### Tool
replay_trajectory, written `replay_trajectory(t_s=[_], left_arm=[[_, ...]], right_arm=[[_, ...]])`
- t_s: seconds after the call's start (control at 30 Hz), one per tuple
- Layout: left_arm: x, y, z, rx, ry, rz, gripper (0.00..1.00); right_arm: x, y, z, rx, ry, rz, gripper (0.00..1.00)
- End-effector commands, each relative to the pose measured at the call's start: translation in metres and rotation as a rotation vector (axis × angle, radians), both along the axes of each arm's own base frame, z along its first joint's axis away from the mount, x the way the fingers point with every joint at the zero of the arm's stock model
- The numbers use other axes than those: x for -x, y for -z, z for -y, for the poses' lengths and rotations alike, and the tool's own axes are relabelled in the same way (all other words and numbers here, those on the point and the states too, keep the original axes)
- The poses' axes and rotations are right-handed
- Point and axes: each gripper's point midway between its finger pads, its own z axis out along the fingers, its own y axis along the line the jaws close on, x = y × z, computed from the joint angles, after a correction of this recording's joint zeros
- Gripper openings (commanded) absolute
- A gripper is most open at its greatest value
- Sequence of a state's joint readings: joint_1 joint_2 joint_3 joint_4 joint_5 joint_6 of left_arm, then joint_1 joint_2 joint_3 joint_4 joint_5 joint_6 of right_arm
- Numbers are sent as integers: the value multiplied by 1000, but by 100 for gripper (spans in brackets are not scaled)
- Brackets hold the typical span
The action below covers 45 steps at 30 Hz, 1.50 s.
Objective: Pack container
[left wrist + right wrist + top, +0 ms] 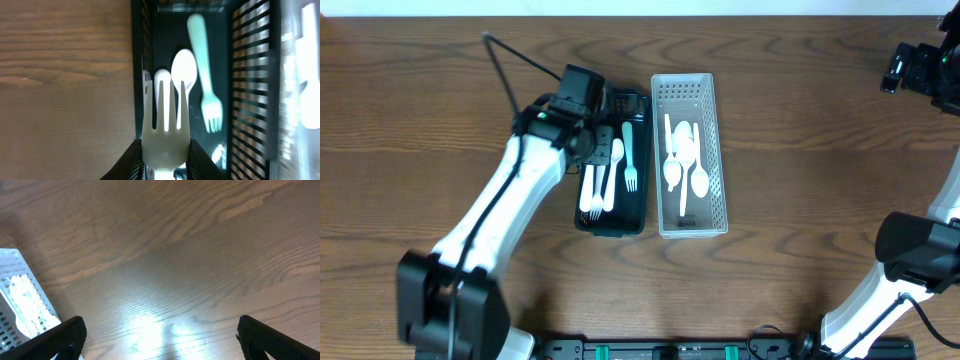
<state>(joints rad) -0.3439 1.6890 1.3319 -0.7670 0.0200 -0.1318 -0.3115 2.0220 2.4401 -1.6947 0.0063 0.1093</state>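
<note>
While the left gripper (165,156) pinches a white fork (165,125), tines pointing to 12 o'clock in the wrist view, it hangs over the black tray (640,215). A second fork (206,75) and a spoon (183,70) lie inside that tray. Just at 3 o'clock of the tray stands the white basket (716,120), holding several white spoons (684,150). Toward 2 o'clock on the wooden table (810,150), the right gripper (162,339) hangs with fingers spread wide, gripping nothing.

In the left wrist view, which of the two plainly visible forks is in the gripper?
The nearer fork, tines pointing up the frame, pinched in the left gripper. The other fork lies loose in the black tray, tines pointing down.
</note>
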Motion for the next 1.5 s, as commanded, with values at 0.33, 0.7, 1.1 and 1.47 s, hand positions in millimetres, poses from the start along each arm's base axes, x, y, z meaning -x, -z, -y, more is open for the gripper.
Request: replay_trajectory(t_s=[0.33,0.7,1.1,1.47], left_arm=[[-3,43,1,-50,47,-93,7],[-4,8,-2,-90,121,-60,64],[-16,-89,-80,-161,-110,127,60],[15,17,-141,-91,-388,-267,52]], right_arm=[[0,4,1,-15,-9,-11,99],[0,4,1,-15,-9,-11,99],[0,5,1,-14,-9,-12,99],[0,5,1,-15,-9,-12,98]])
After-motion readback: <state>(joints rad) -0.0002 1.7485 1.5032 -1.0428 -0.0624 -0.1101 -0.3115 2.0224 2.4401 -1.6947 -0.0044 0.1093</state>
